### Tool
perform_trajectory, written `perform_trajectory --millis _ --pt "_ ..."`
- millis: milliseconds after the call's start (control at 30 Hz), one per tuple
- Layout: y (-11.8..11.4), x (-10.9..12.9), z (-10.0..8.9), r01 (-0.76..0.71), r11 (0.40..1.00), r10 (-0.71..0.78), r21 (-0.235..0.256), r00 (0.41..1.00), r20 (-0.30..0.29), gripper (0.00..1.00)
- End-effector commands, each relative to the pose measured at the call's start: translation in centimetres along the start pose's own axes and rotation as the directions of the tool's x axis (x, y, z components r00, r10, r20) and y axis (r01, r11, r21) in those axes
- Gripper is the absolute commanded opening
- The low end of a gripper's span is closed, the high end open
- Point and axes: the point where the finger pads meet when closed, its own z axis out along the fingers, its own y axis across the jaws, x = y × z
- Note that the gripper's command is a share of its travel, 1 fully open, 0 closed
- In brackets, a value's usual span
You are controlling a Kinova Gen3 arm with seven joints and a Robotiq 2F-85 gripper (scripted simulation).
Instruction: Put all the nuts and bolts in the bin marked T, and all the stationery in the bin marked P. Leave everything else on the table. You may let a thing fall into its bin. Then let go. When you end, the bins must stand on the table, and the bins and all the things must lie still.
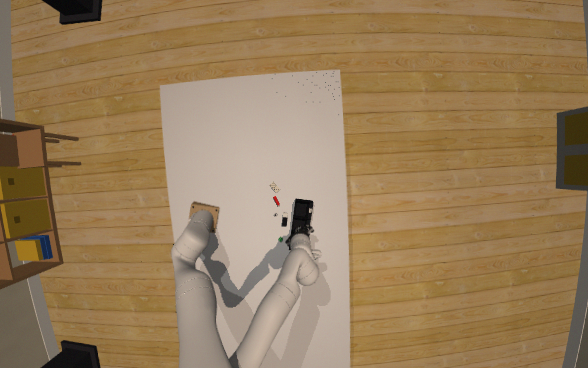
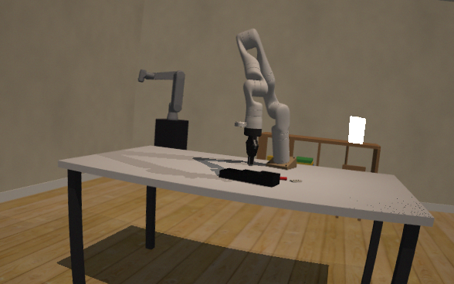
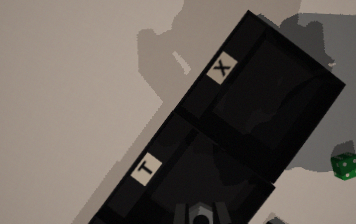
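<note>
A black row of bins (image 1: 302,212) lies on the white table; it also shows in the side view (image 2: 249,177). In the wrist view I see the compartment marked T (image 3: 200,175) and the one marked X (image 3: 265,95); the P compartment is out of that view. My gripper (image 3: 200,217) hangs over the T compartment, shut on a small grey metal part whose shape I cannot make out. It also shows in the side view (image 2: 251,160), just above the bins. A small nut (image 1: 275,215) and a black and white eraser (image 1: 284,220) lie left of the bins.
A red cylinder (image 1: 276,201) and a domino (image 1: 274,187) lie on the table beyond the eraser. A green die (image 3: 344,166) lies beside the X compartment. The arm's wooden base (image 1: 204,212) stands to the left.
</note>
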Motion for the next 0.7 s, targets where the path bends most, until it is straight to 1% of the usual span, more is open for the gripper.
perform_trajectory --millis 0,100,200,267,400,433,667 --pt "-0.37 -0.30 -0.19 -0.155 0.988 0.155 0.005 0.988 -0.019 0.11" --pt "-0.37 -0.25 -0.20 -0.294 0.956 0.294 0.008 0.956 -0.019 0.11" --pt "-0.38 -0.21 -0.20 -0.426 0.904 0.426 0.011 0.904 -0.018 0.11" --pt "-0.38 -0.21 -0.20 -0.426 0.904 0.426 0.011 0.904 -0.018 0.11" --pt "-0.38 -0.26 -0.20 -0.611 0.791 0.612 0.015 0.791 -0.015 0.11" --pt "-0.35 -0.23 -0.20 -0.635 0.772 0.636 0.016 0.772 -0.018 0.11" --pt "-0.21 -0.59 -0.16 -0.634 0.773 0.634 0.008 0.773 -0.022 0.11"
